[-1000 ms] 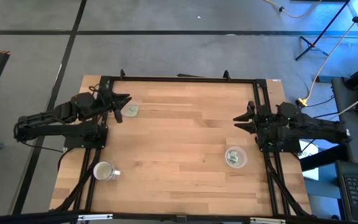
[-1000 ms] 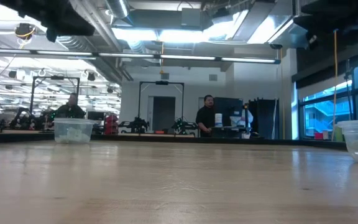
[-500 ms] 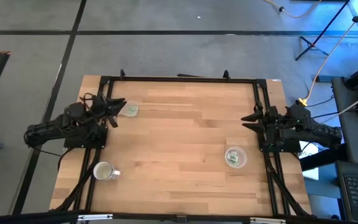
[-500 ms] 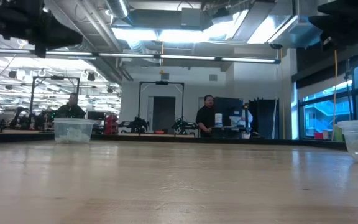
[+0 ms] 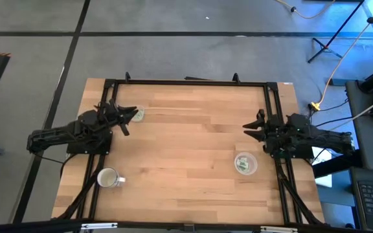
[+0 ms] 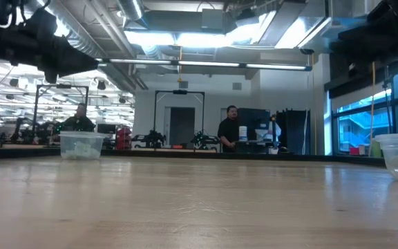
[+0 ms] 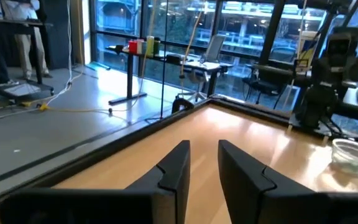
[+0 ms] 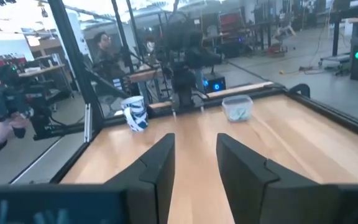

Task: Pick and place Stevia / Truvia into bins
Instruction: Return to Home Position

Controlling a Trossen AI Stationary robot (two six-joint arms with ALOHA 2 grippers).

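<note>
As both my arms have been folding back toward their rest pose over the last second, my left gripper (image 7: 202,150) has sunk lower near the left edge of the wooden table (image 5: 186,129). Its fingers are spread a little, with nothing between them. My right gripper (image 8: 194,144) has shifted only slightly at the right edge, and it is likewise parted and empty. From this I judge that the placing is finished and only the retreat is left, because I see no loose sachet anywhere on the bare wood. The left bin (image 6: 81,140) stands just beside my left gripper near the far-left corner. It is a clear container with pale green and white Stevia sachets (image 5: 242,164) lying inside. The right bin (image 5: 254,163) is a clear round bowl near my right arm, toward the near side, and it also holds sachets. I cannot count the sachets in either bin. A white mug (image 5: 107,178) stands at the near-left corner, well apart from both bins, and seems to contain none.
</note>
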